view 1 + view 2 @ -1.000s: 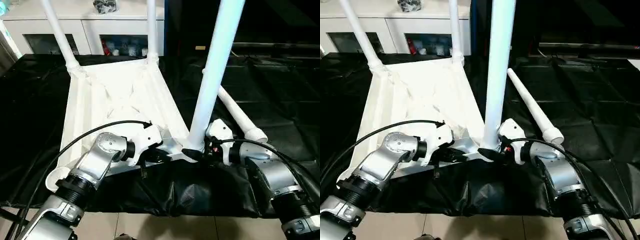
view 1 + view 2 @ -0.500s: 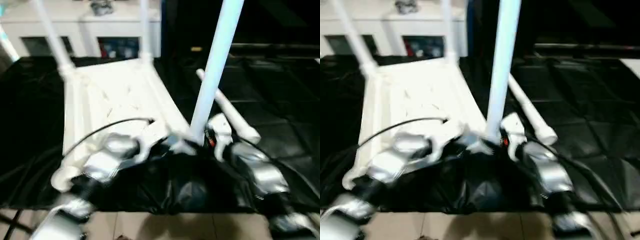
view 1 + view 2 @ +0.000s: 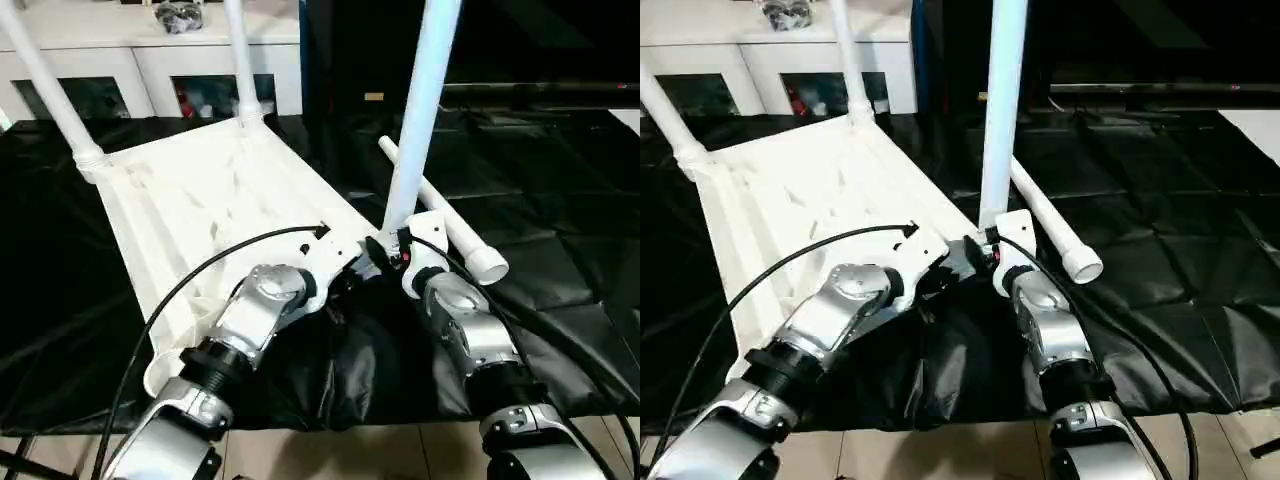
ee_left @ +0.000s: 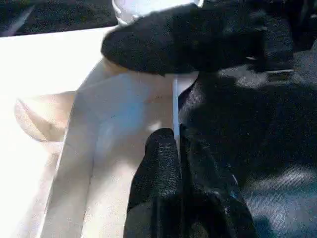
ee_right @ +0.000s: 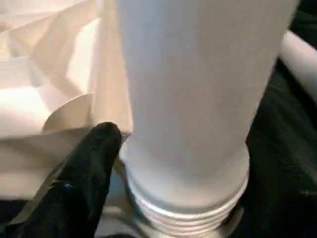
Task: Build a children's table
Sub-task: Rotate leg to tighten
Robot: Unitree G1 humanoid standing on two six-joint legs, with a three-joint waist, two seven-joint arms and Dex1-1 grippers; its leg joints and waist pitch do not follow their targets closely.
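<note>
Grippers meet at the near right corner of the upturned tabletop (image 3: 200,200), which lies on the black-covered work table (image 3: 560,180). Left gripper (image 4: 179,148) is closed, its two fingers pinching the thin edge wall of the tabletop beside the corner socket. Right gripper (image 5: 106,144) sits against the base of the upright third leg (image 3: 420,110); one black finger (image 5: 94,163) rests beside the leg's ribbed collar, and whether it grips the leg cannot be told. The collar ribs are visible above the socket, so the leg is probably not fully seated. To finish the step well, the leg should be kept vertical and pressed or turned down while the left gripper steadies the tabletop against sliding. Two fitted legs (image 3: 60,100) rise from the far corners. The fourth leg (image 3: 450,225) lies loose just beyond the right gripper, near enough to be knocked. White cabinets (image 3: 150,60) stand behind.
</note>
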